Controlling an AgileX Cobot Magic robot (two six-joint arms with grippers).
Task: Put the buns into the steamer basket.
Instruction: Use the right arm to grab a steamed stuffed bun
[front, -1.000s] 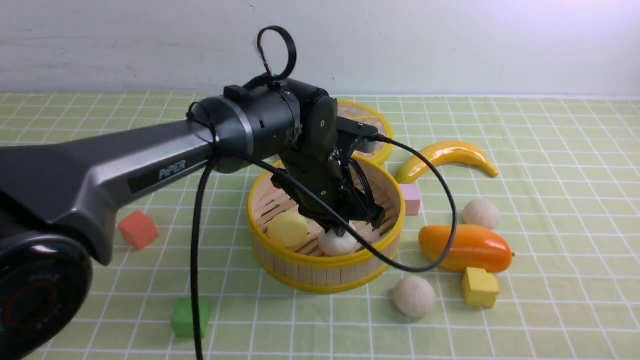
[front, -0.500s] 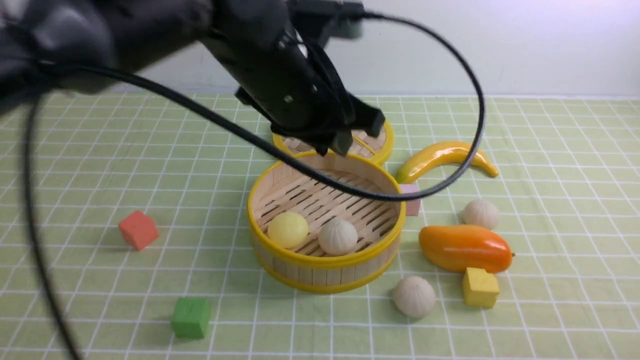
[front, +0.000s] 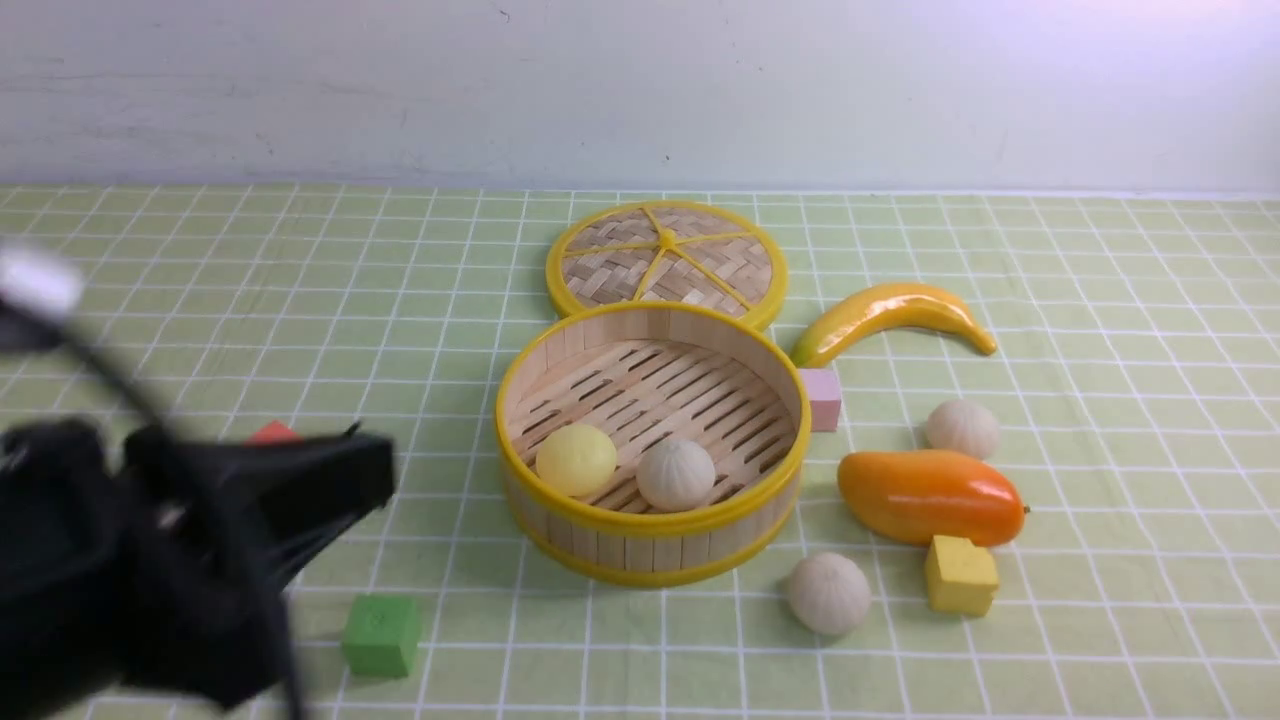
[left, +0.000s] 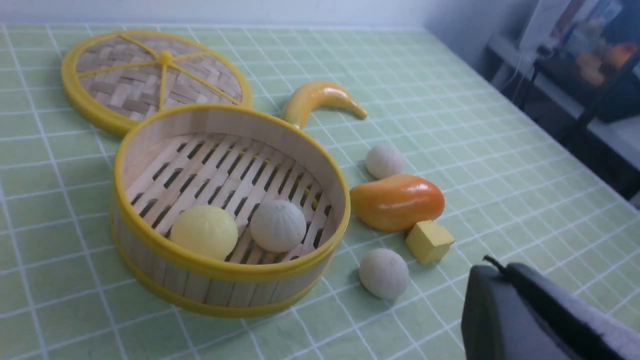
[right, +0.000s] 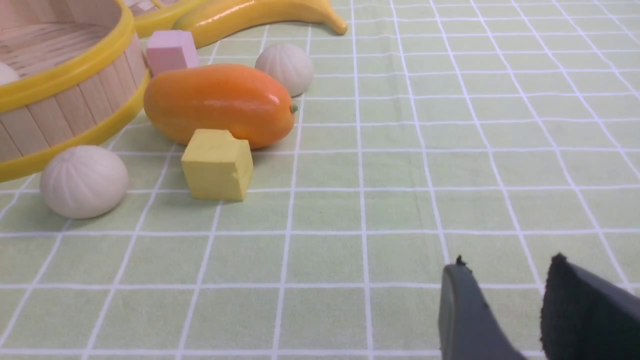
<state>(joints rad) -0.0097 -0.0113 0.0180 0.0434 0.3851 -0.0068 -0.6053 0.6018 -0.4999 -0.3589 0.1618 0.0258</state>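
Note:
The steamer basket (front: 650, 520) stands mid-table and holds the pale yellow bun (front: 575, 459) and an off-white bun (front: 676, 474). Another off-white bun (front: 828, 593) lies on the cloth in front of the basket on its right. A third off-white bun (front: 962, 428) lies behind the mango. My left gripper (front: 370, 480) is a blur at the near left, away from the basket. In the left wrist view (left: 492, 267) its jaws look shut and empty. My right gripper (right: 505, 265) is open and empty above bare cloth, right of the near bun (right: 84, 181).
The flat woven lid (front: 665, 258) lies behind the basket. A banana (front: 890, 312), pink cube (front: 822, 398), orange mango (front: 928, 495) and yellow cube (front: 960, 573) crowd the right. A green cube (front: 381, 634) and a red cube (front: 272, 432) sit at the left.
My left arm has let go of an off-white bun in the basket, risen out, and swung back to the near left. The bun stays beside the yellow one.

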